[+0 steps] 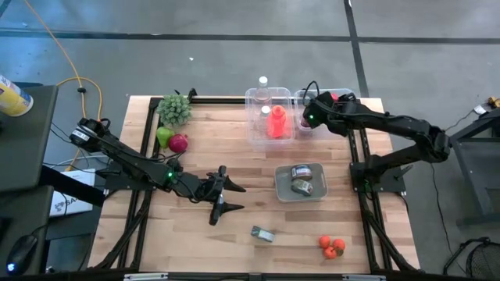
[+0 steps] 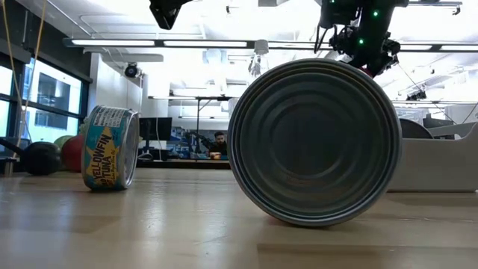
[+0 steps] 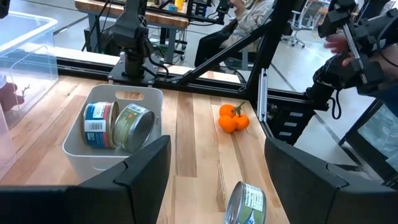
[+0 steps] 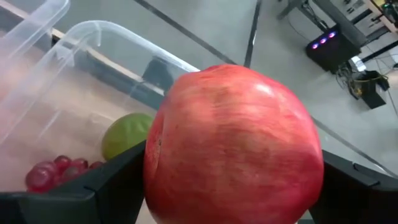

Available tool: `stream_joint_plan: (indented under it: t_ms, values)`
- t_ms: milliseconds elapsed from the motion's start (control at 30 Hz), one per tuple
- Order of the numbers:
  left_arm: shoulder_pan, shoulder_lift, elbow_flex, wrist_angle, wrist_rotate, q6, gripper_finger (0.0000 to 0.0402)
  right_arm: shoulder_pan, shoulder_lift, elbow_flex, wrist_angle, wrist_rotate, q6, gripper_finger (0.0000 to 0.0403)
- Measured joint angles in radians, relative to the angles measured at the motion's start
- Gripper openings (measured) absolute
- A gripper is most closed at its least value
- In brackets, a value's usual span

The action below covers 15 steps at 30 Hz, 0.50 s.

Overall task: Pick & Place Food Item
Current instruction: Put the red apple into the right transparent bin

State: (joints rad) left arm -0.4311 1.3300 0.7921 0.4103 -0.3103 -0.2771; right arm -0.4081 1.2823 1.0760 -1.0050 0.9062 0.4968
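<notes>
A red pomegranate (image 4: 233, 143) fills the right wrist view, held by my right gripper (image 1: 326, 101) at the table's far right. It hangs above a clear bin (image 4: 118, 31) that holds a green fruit (image 4: 124, 134) and red grapes (image 4: 53, 171). My left gripper (image 1: 232, 197) hovers open over the middle of the table and touches nothing. Ahead of it stands a grey tray (image 3: 146, 96) with two cans (image 3: 118, 124). A third can (image 1: 263, 234) lies on its side near the front edge, with oranges (image 1: 332, 246) to its right. My right gripper pinches the pomegranate between its two fingers (image 4: 93, 186), one on each flank (image 4: 155, 162) of the fruit. The fruit is lifted clear, above the clear bin. The wrist view looks along the fingers, so how far back the fruit sits does not show.
A second clear bin (image 1: 269, 117) with a red item and a bottle stands left of the first. A leafy green bunch (image 1: 175, 109), a green fruit (image 1: 162, 136) and a red fruit (image 1: 179, 143) lie at the far left. Black frame rails run along both table sides.
</notes>
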Motion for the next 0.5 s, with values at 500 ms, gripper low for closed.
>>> stream_joint_plan:
  t_ms: [500]
  values:
    - [-0.004,0.0,0.0,-0.017,0.0,0.0,0.025,0.002,0.0,0.0,0.028,0.013,-0.03,0.0343]
